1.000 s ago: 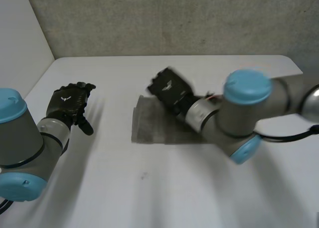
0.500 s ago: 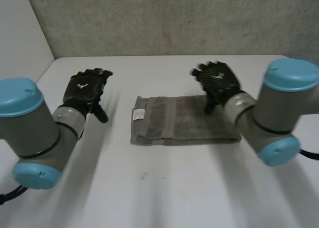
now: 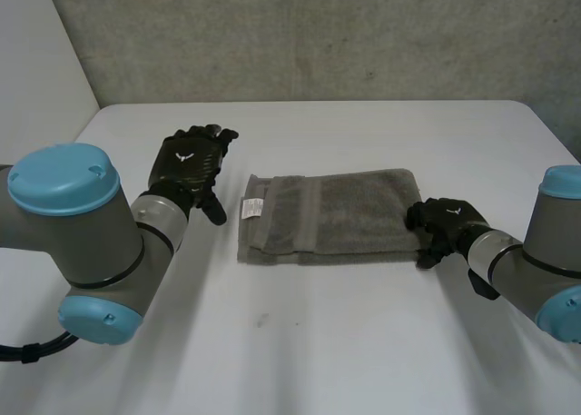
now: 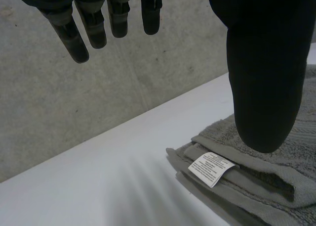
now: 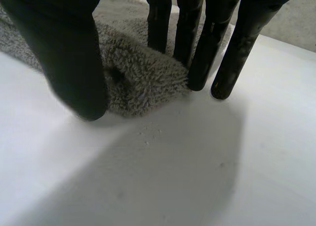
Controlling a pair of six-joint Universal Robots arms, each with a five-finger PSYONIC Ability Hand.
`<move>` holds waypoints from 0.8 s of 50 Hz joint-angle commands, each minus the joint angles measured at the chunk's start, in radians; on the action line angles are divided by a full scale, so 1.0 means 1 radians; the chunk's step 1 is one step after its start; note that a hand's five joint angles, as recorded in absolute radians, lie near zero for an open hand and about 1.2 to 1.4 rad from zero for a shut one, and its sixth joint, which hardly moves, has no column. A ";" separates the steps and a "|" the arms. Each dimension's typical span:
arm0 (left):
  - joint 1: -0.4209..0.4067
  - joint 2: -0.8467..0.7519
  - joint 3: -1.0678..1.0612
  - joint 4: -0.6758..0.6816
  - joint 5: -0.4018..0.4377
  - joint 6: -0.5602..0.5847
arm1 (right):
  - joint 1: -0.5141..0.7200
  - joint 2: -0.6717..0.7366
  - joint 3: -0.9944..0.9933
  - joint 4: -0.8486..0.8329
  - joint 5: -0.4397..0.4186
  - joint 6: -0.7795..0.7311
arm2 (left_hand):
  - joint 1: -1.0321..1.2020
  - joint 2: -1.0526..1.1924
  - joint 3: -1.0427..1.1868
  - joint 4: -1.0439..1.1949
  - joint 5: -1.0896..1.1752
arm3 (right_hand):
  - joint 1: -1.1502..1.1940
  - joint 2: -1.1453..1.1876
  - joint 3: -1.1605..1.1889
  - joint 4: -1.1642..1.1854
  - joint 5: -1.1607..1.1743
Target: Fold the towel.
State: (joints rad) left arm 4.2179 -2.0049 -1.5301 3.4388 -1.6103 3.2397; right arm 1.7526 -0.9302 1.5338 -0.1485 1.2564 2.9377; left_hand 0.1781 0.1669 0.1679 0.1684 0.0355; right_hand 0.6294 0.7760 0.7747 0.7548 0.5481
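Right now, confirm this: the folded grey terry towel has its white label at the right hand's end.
Wrong: the head view shows the white label at the end of the folded grey terry towel beside the left hand.

The head camera looks down from behind the arms across the table [image 3: 300, 360] to its far edge and the wall [image 3: 318, 34]. The left wrist camera, low beside the left hand [image 4: 264, 77], faces that wall. The right wrist camera, nearer still, looks down past the right hand [image 5: 69, 53]. All share the towel [image 3: 354, 211].
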 commanded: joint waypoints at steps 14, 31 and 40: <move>0.005 0.023 -0.010 -0.007 -0.016 0.000 | 0.209 -0.041 -0.255 -0.065 0.048 -0.040 | 0.012 0.023 0.022 0.022 -0.020 | 0.767 0.620 0.622 0.641 0.674; 0.016 0.032 -0.012 -0.010 -0.016 -0.001 | 0.521 0.165 -0.420 -0.016 0.081 -0.212 | 0.000 0.011 0.010 0.010 -0.032 | -0.455 -0.601 -0.600 -0.580 -0.548; 0.010 0.023 0.034 -0.013 -0.014 -0.070 | 0.420 0.017 -0.423 -0.003 0.253 0.075 | 0.012 0.023 0.022 0.022 -0.020 | -0.455 -0.601 -0.600 -0.580 -0.548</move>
State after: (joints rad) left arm 4.2322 -1.9747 -1.5346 3.4285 -1.6260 3.2264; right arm 2.2648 -0.8059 1.1037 -0.1600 1.4162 2.7888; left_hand 0.1782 0.1651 0.1663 0.1676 0.0355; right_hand 0.2107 0.2234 0.2139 0.2350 0.0598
